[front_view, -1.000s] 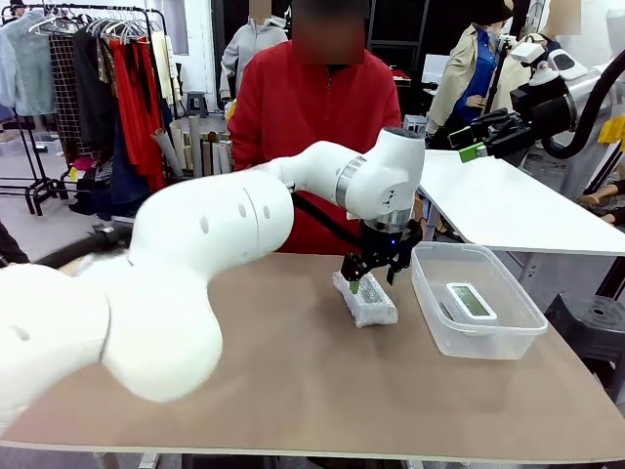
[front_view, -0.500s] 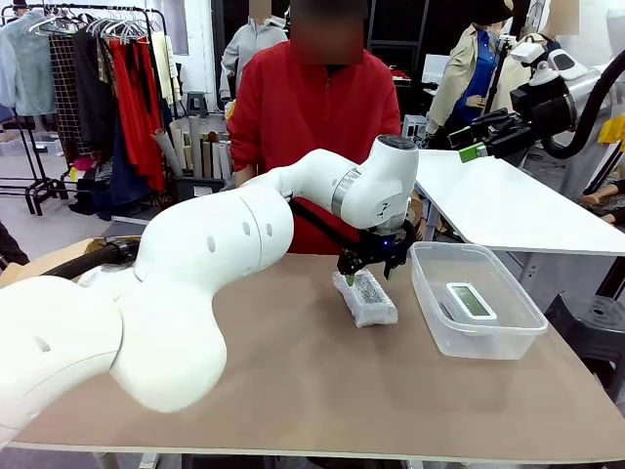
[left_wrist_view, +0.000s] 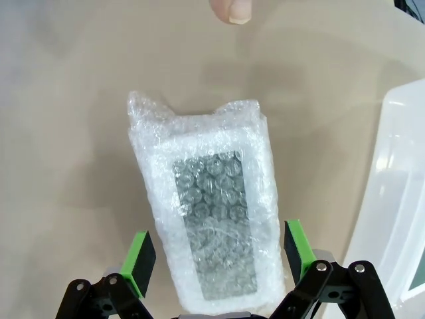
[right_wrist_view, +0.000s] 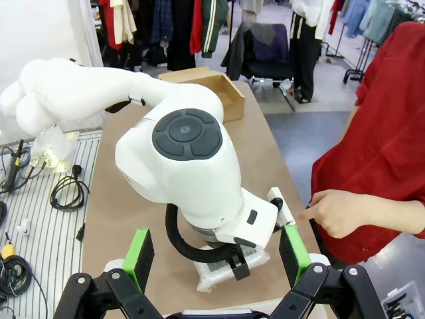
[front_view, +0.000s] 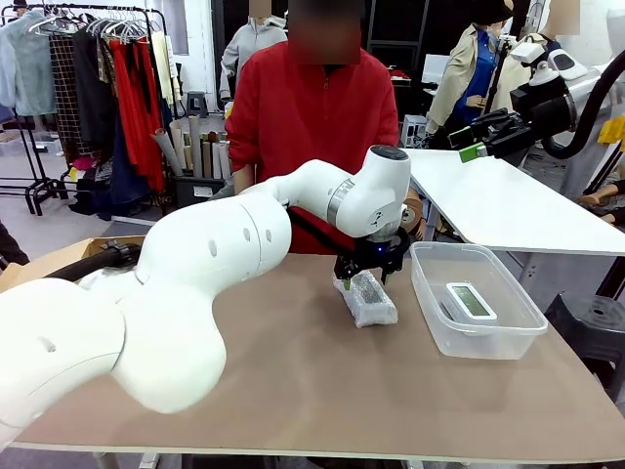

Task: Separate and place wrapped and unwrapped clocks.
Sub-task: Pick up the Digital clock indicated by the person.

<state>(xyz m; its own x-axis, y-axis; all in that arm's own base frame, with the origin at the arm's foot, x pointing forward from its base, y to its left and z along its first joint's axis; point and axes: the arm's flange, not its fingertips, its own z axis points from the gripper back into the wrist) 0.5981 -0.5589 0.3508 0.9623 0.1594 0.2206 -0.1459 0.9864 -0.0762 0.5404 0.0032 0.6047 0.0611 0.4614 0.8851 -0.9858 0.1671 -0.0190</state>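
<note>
A wrapped clock (front_view: 366, 299) in bubble wrap lies on the tan table (front_view: 293, 391), its dark face showing through the wrap (left_wrist_view: 212, 222). My left gripper (front_view: 359, 279) is low over its far end. It is open, with one green pad on each side of the bundle (left_wrist_view: 216, 256) and small gaps between pads and wrap. The unwrapped clock (front_view: 471, 300), white with a grey-green screen, lies inside a clear plastic bin (front_view: 430, 311) to the right. My right gripper (front_view: 477, 149) hangs high at the right, open and with nothing in it (right_wrist_view: 216, 256), looking down on the left wrist and the bundle (right_wrist_view: 222, 271).
A person in a red top stands at the far edge. Their hand (right_wrist_view: 335, 212) points a finger at the bundle, and the fingertip (left_wrist_view: 231, 9) is just beyond it. The bin's wall (left_wrist_view: 398, 199) is close on one side. A cardboard box (right_wrist_view: 206, 83) sits off the table's left.
My left arm has drawn back and sunk a little, bringing its open gripper lower around the wrapped clock's far end. The right arm and the clocks have not moved.
</note>
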